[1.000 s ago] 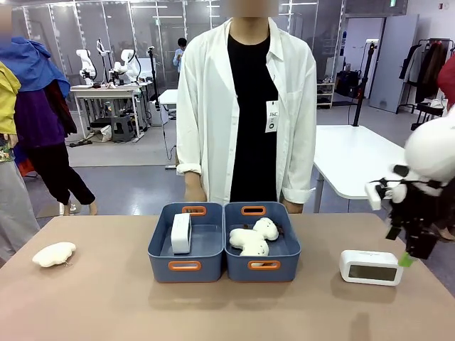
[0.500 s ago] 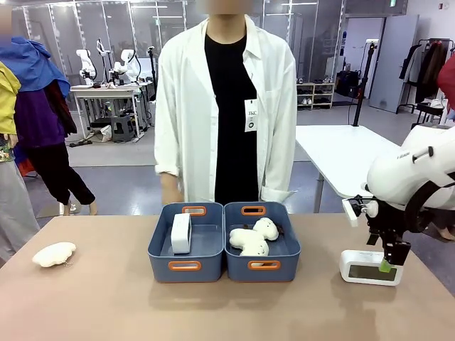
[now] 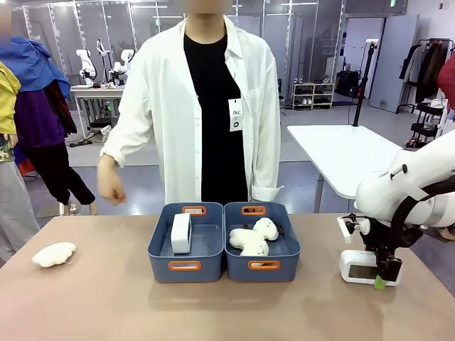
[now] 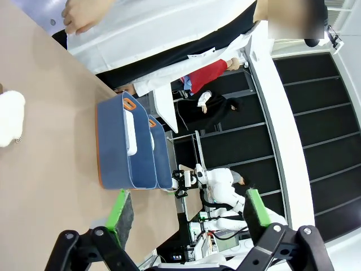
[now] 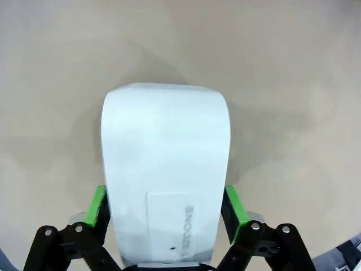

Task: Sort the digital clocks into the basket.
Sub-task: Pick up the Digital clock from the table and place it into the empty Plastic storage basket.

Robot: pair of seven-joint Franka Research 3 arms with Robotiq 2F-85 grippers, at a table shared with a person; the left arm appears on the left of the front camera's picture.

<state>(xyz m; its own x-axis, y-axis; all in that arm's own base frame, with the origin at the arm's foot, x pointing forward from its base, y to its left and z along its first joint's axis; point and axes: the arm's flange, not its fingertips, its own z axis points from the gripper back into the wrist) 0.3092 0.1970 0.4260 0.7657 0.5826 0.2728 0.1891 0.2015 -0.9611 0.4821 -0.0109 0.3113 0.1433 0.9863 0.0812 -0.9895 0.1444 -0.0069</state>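
Right gripper (image 5: 166,212) clamps the white clock (image 5: 164,147) across its smooth hard sides; looks light, rigid, probably slippery.

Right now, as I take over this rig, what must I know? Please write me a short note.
Left gripper: open, holding nothing.
Right gripper: closed on the second clock, pads against both its sides. This clock is not yet lifted from the table, on the robot's right.
Done: the first clock stands in the left bin.
Left to do: lift the second clock and put it into that bin too.
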